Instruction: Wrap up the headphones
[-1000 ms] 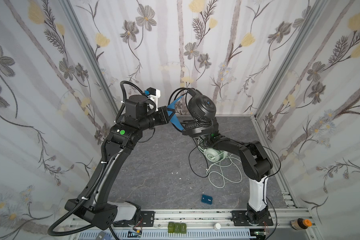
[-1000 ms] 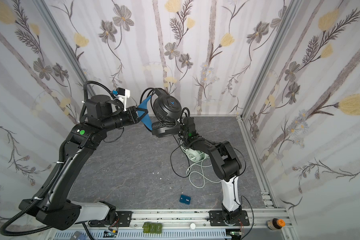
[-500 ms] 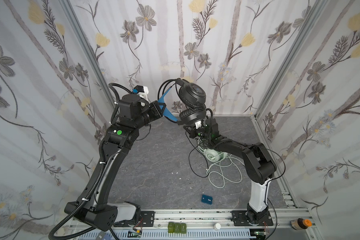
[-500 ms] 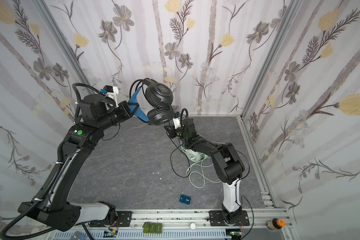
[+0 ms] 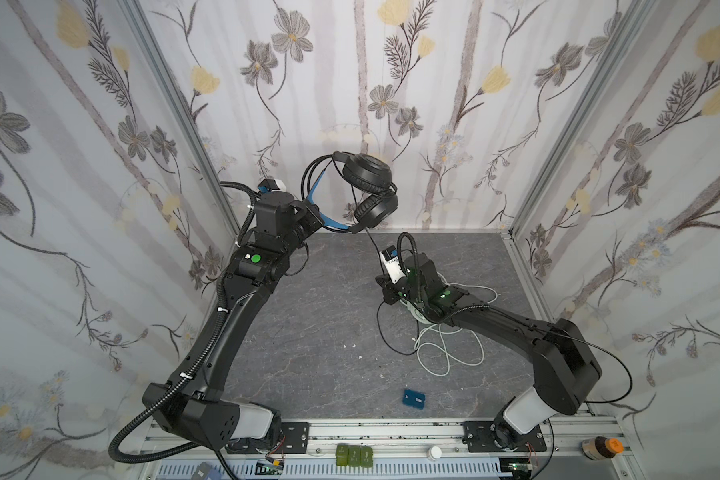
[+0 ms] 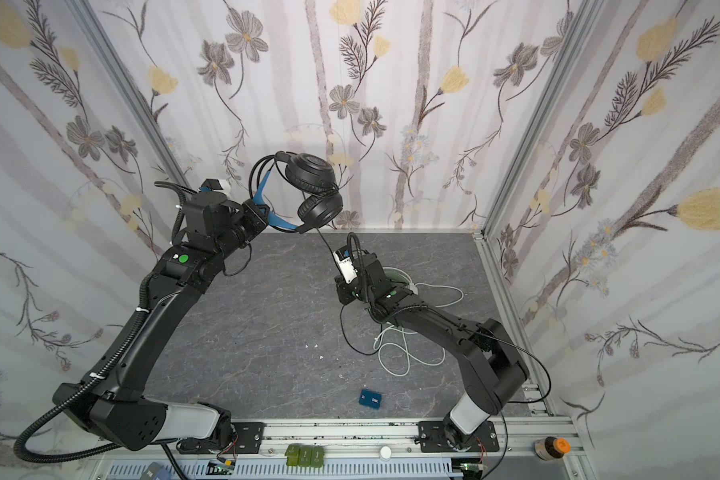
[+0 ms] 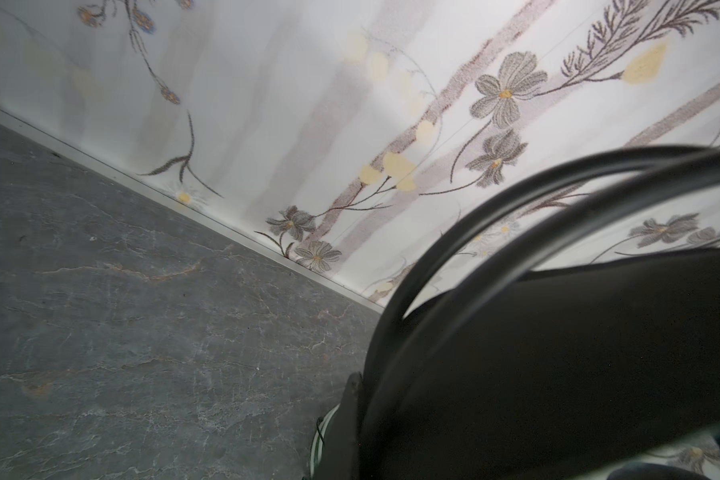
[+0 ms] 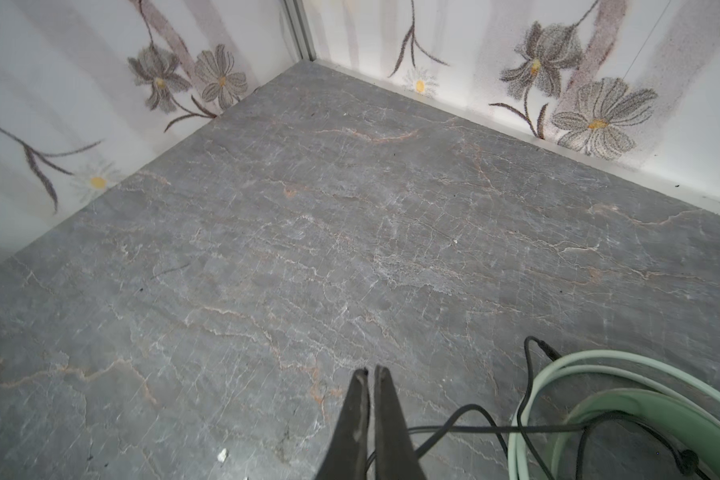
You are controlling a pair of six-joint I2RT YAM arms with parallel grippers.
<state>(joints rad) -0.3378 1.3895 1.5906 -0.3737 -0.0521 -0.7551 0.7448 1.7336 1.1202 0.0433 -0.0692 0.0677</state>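
Left jaws pinching blue headband (image 5: pixel 334 226) of black headset (image 5: pixel 366 174), held aloft, right jaws pressed together on its black cable (image 8: pixel 441 428)

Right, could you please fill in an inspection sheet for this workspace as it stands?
Surface: grey veined tabletop, a few small white scraps on it.
Job's things: black headphones held in the air; mint-green headphones lying on the table, partly under the right arm.
Clutter: small blue box near the front edge.
Grippers: left gripper shut on the black headphones' blue band; right gripper shut low over the table, hold on anything unclear.
Cables: black cable runs from the raised set past the right gripper; pale cable in loose loops, unwrapped.
Surroundings: floral walls; front rail; orange-capped bottle.
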